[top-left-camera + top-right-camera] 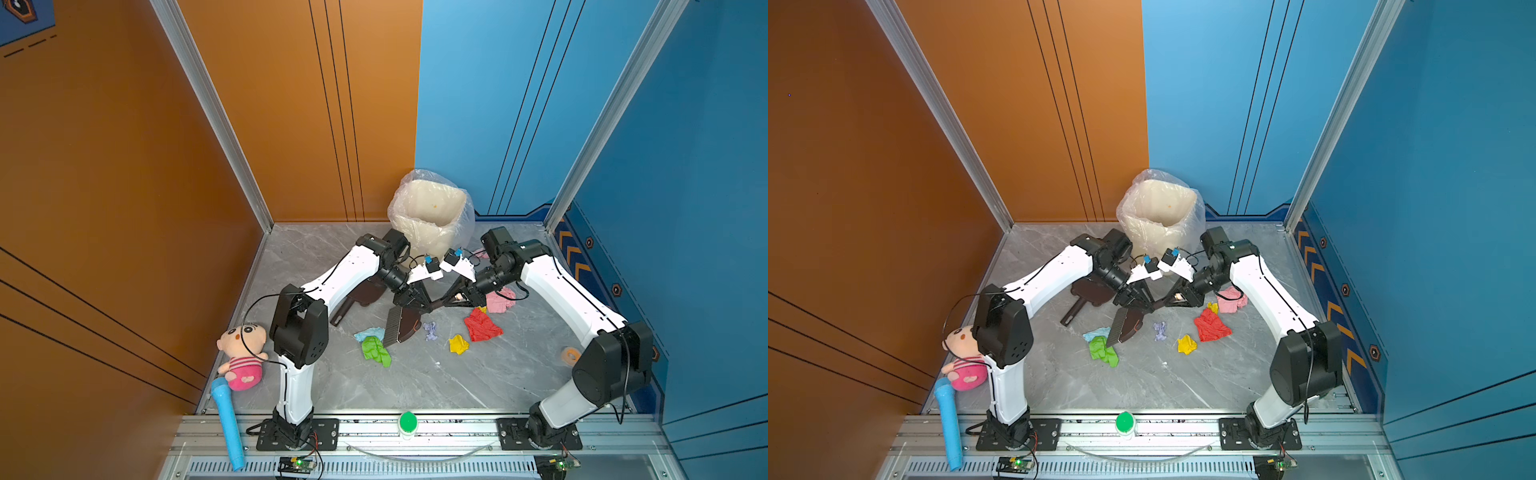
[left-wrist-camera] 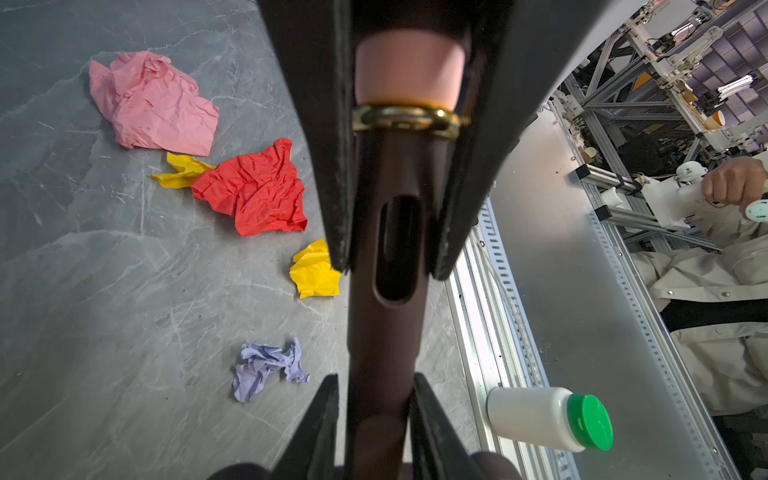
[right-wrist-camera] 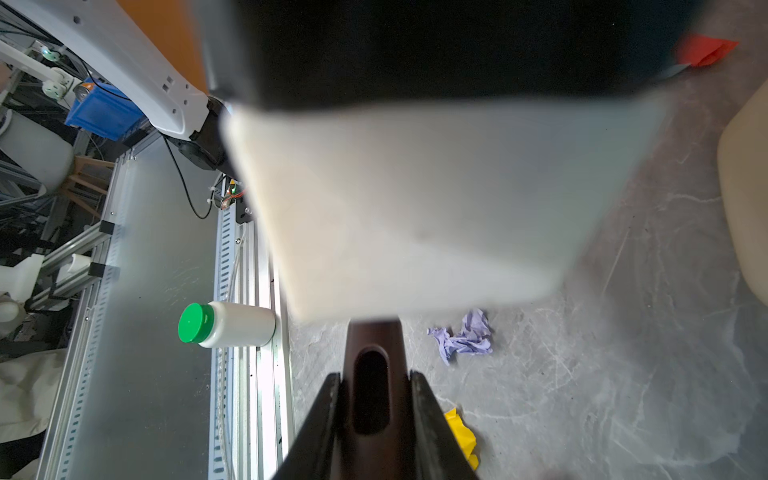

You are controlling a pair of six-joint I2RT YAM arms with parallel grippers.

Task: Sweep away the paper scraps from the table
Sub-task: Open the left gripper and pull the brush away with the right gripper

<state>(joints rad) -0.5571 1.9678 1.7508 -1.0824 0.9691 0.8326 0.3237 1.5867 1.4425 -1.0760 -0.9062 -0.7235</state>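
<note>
Basically paper scraps (image 1: 482, 326) are light, crumpled, skittery: push with brush (image 1: 399, 328) bristles, don't pinch; right gripper (image 3: 374, 378) clamped on brush handle, left gripper (image 2: 374, 382) straddles it, grip unclear

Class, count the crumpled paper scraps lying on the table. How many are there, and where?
8. Seven between the arms: light blue and green by the brush, lilac, two yellow, red, pink; another pink behind the right arm, near the bin. More may be hidden.
</note>
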